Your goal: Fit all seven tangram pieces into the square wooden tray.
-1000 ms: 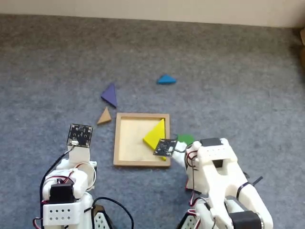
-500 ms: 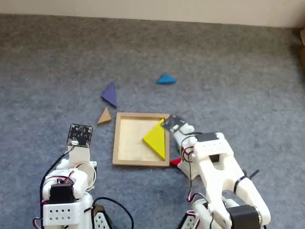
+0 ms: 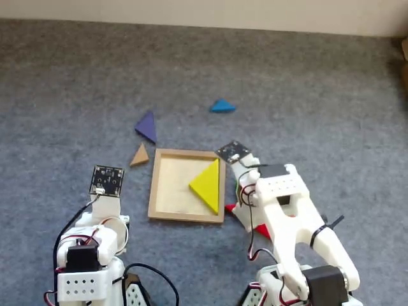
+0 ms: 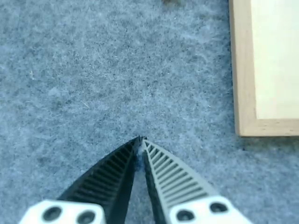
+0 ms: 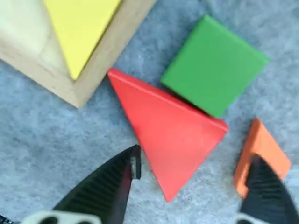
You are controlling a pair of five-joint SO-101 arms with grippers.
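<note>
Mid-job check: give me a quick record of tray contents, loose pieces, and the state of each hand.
tray: square wooden tray, one piece inside
in tray: yellow triangle, against the side nearest the right arm
loose beside tray: red triangle, green square, orange piece
loose beyond tray: purple triangle, tan triangle, blue piece
right hand: open, over red triangle
left hand: shut, empty, over carpet beside tray
</note>
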